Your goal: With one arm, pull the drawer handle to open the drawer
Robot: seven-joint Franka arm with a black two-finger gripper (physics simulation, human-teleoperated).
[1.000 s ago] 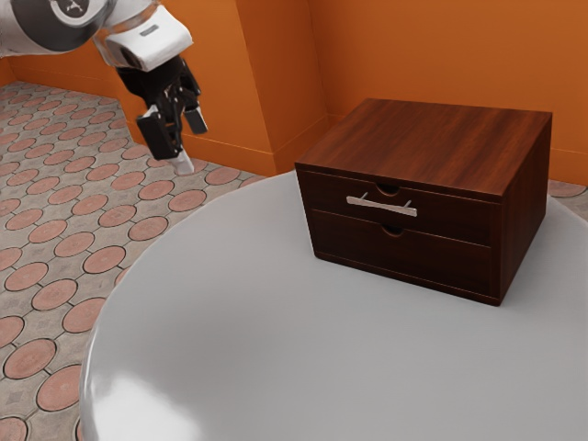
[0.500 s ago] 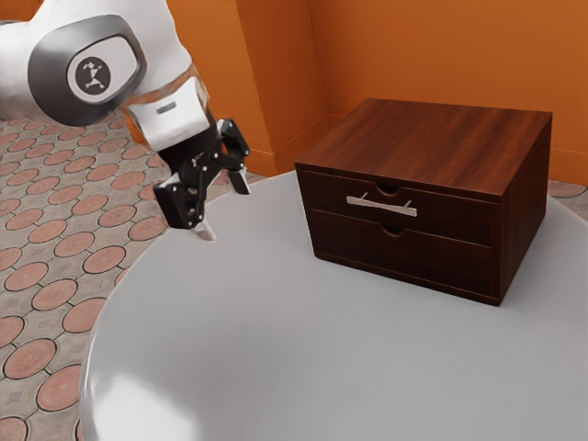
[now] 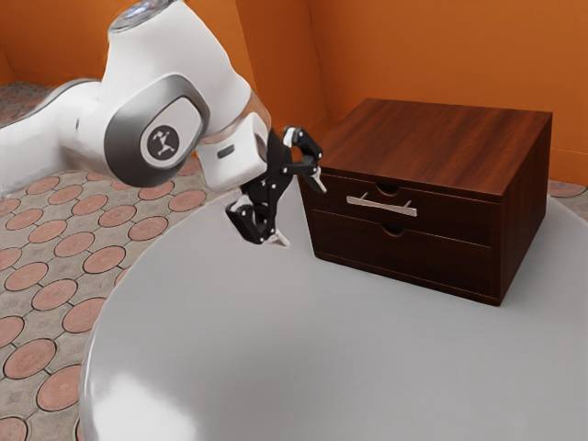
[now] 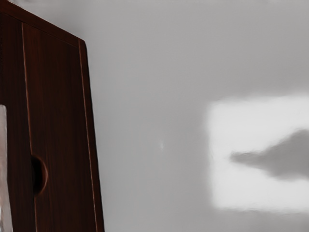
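Handle (image 3: 381, 205) beyond spread fingers (image 3: 311, 175), seemingly untouched

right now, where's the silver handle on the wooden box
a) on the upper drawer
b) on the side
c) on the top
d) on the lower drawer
a: the silver handle runs across the front of the upper drawer, above the seam with the lower drawer, which has just a small notch.
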